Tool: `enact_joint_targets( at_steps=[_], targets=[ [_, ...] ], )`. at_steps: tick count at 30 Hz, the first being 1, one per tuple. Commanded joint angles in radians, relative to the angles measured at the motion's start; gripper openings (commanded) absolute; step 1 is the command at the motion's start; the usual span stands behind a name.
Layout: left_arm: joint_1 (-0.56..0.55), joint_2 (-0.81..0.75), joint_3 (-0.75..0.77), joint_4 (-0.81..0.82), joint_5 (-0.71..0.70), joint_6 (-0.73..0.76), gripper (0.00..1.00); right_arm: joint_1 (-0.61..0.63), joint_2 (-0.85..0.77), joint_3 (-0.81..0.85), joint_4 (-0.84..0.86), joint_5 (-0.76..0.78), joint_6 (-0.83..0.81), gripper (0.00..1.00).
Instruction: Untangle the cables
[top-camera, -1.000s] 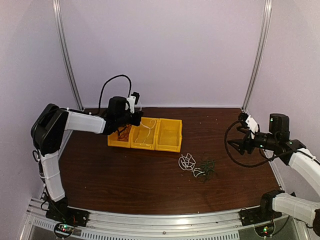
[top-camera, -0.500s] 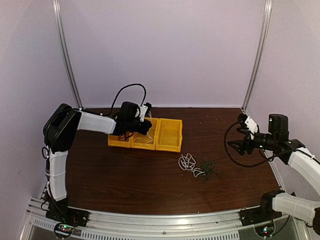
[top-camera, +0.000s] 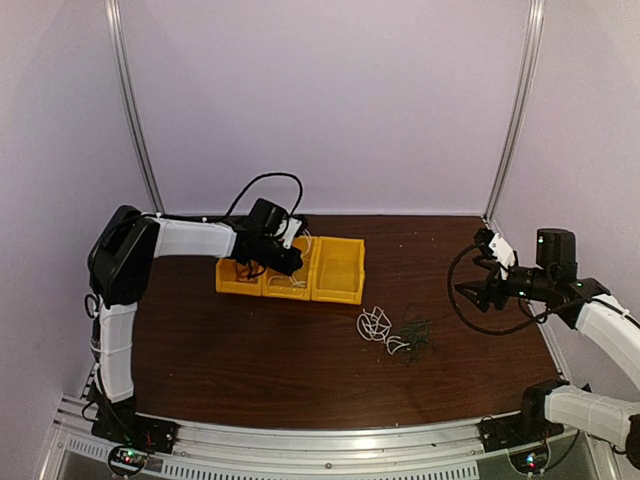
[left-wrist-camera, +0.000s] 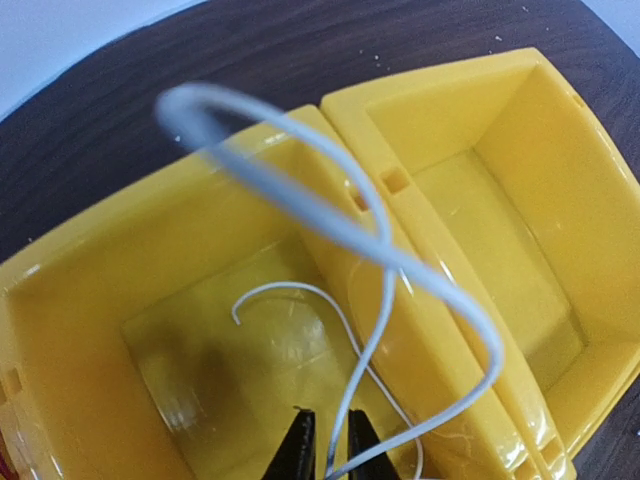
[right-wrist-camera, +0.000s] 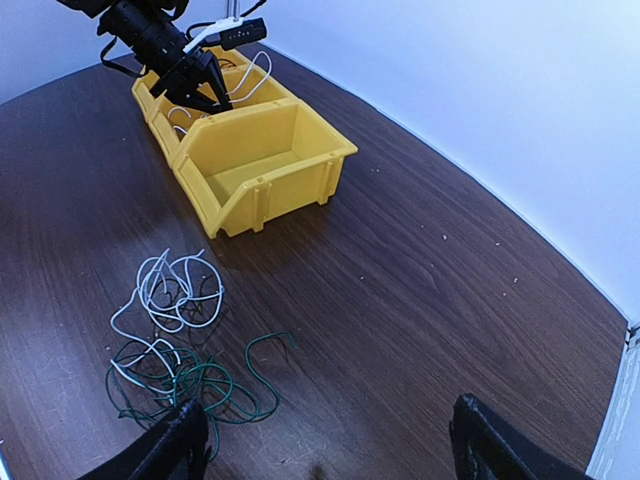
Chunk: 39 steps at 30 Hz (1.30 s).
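Your white cable (left-wrist-camera: 340, 225) loops up out of the middle compartment of the yellow bin row (top-camera: 340, 287). One curl of it lies on that compartment's floor and one strand drops down between the tips of your left gripper (left-wrist-camera: 328, 447). Those tips stand only slightly apart with the strand running between them, and you cannot tell from the wrist view whether they pinch it or have let it go. In the overhead view a bit of red cable (top-camera: 242, 271) shows in the left compartment, mostly hidden by your left arm. The right compartment holds no cable.

The rest of the tangle sits on the table (top-camera: 250, 350) in front of the bins and toward your right, close to them. It is a second white cable (right-wrist-camera: 165, 295) in loose loops, overlapping a dark green cable (right-wrist-camera: 190, 385) on its near side.

Your right gripper (right-wrist-camera: 330, 420) hangs above the table on the right side with its fingers spread wide and nothing between them. The tangle is just beyond its left finger in the wrist view.
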<state>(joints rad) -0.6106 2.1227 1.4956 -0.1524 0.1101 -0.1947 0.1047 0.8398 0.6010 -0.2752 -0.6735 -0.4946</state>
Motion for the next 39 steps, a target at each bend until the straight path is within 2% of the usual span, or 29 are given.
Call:
enact_joint_targets(
  at_steps=[1,4,10,15,26,30,32,36,39],
  targets=[
    [-0.019,0.026,0.041,-0.193,-0.006,0.008,0.18,-0.005,0.0,0.0,-0.005,-0.012,-0.009,0.84],
    [-0.021,-0.001,0.044,-0.206,0.004,0.008,0.27,-0.005,-0.001,0.002,-0.005,-0.012,-0.009,0.84],
    [-0.022,-0.057,0.054,-0.243,-0.014,0.002,0.33,-0.005,-0.014,-0.001,-0.009,-0.01,-0.007,0.84],
    [-0.021,-0.139,0.032,-0.248,-0.038,-0.003,0.44,-0.005,-0.019,-0.001,-0.009,-0.01,-0.006,0.84],
    [-0.021,-0.33,0.028,-0.261,-0.035,-0.002,0.49,-0.007,-0.022,0.001,-0.013,-0.016,-0.012,0.84],
    [-0.062,-0.407,-0.068,-0.128,0.086,0.035,0.49,-0.005,-0.027,0.003,-0.037,-0.067,-0.044,0.82],
    [-0.094,-0.436,-0.121,-0.069,0.112,0.044,0.47,0.007,-0.026,0.008,-0.049,-0.112,-0.06,0.78],
    [-0.137,-0.491,-0.225,0.046,0.152,-0.014,0.44,0.114,0.052,0.055,-0.082,-0.101,-0.061,0.69],
    [-0.15,-0.54,-0.36,0.199,0.2,-0.077,0.44,0.225,0.157,0.095,-0.103,-0.044,-0.091,0.67]
  ],
)
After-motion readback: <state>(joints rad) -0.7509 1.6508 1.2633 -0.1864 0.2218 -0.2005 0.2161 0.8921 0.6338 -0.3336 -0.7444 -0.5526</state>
